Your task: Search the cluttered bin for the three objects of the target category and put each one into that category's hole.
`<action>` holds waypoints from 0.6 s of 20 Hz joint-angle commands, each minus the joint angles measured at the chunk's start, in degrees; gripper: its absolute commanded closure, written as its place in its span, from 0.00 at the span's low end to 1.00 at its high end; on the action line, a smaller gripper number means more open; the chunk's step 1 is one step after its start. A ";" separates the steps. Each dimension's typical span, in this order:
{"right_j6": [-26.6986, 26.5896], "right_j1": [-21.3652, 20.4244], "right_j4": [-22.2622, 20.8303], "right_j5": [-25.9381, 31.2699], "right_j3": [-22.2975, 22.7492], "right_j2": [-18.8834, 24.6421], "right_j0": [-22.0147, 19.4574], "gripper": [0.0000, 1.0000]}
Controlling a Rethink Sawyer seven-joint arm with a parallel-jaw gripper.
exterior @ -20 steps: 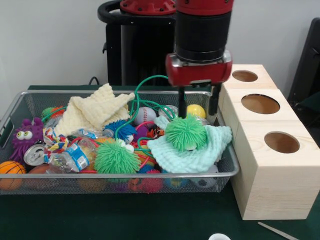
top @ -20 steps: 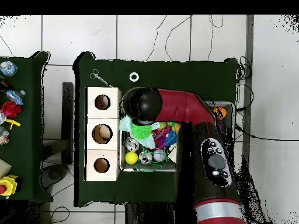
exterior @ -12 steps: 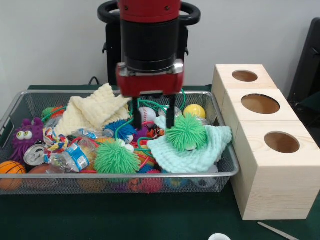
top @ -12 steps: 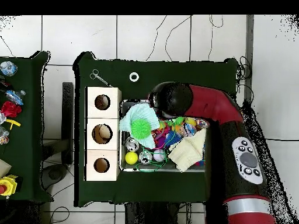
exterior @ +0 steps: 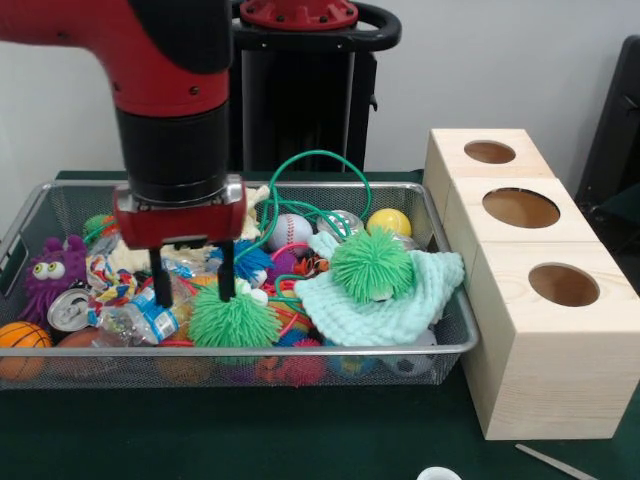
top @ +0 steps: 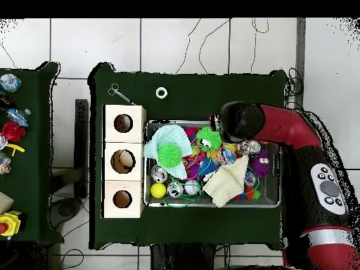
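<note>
Target guess: the spiky green balls look like the category sought; this is a judgement, since the task names no category.
Nearer spiky ball (exterior: 232, 317): lies at the front of the wire bin (exterior: 300, 368), low among the clutter, just below and a little right of the gripper.
Second spiky ball (exterior: 372, 265): sits on top of the mint knitted cloth (exterior: 400, 305) at the bin's right end, near the wooden box (exterior: 545, 330).
Gripper (exterior: 191, 280): fingers spread wide and pointing down, nothing between them; one finger is beside a plastic bottle (exterior: 140, 315), the other just above the nearer ball's left edge.
Doing the step well: centre the fingers over the nearer spiky ball, then go straight down so both fingers pass its sides and close on the body, not the soft spikes. The green cord (exterior: 300, 200) and the bottle are close and could be caught along with it.
Holes: three round openings in the wooden box, all uncovered; the overhead view shows something pale inside the middle hole (top: 123, 161).
Change from earlier: half a second ago the gripper hung over the bin's middle, just left of the second spiky ball; now it is over the left half. Both balls and the cloth lie as they did.
</note>
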 commanded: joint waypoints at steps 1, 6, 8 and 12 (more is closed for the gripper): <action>-32.66 4.52 -6.79 11.02 -3.79 9.45 -6.20 0.00; -34.76 4.51 -7.96 14.30 -6.44 8.92 -7.62 0.00; -35.88 4.81 -8.24 15.64 -7.86 8.84 -7.62 0.00; -37.30 3.55 -8.29 17.10 -7.60 8.82 -7.83 0.00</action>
